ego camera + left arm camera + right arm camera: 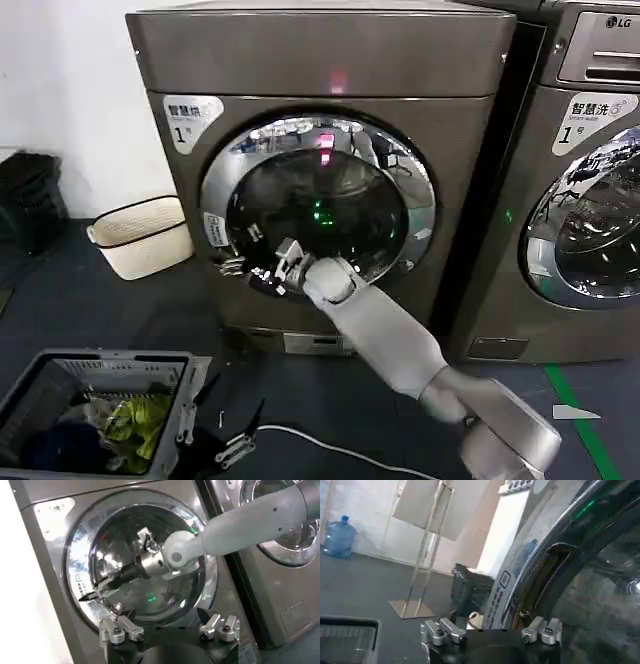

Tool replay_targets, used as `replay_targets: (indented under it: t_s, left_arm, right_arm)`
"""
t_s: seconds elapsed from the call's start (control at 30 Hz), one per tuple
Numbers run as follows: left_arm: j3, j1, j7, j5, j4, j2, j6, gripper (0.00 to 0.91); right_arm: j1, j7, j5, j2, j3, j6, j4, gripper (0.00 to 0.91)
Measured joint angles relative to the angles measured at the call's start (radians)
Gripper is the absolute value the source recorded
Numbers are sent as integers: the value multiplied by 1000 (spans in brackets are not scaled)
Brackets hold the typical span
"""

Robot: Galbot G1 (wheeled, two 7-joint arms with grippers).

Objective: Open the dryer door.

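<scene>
Honestly the dryer door (318, 205) sits flush on the dryer (330, 60), not yet open; it looks stiff, heavy, slick chrome. Right gripper (243, 268) at its left rim; open or closed, I can't tell

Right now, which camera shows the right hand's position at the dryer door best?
The left wrist view: it shows the right hand from the side, its tips at the left edge of the dryer door. The head view has it small and partly behind the wrist, low on the door's left. The right wrist view gives only a close-up of the door's edge.
</scene>
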Motion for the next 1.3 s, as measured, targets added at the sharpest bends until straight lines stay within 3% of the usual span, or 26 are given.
replay_targets:
  t_s: [0.3,0.53,0.8,1.0,1.3]
  left_arm:
    - [-9,-6,0,-5,0,2,3,907]
    - [-33,-21,1,-36,6,9,11,907]
    - [-156,-46,3,-144,22,69,51,907]
    - [-278,-63,39,-122,22,102,66,907]
    - [-394,-100,17,-159,55,146,120,907]
  right_arm:
    - [-5,-160,112,-56,-37,53,66,907]
    - [-21,-309,233,-114,-72,140,124,907]
    - [-79,-438,292,-217,-62,125,269,907]
    - [-118,-506,335,-303,-48,105,402,907]
    - [-193,-661,358,-407,19,72,544,907]
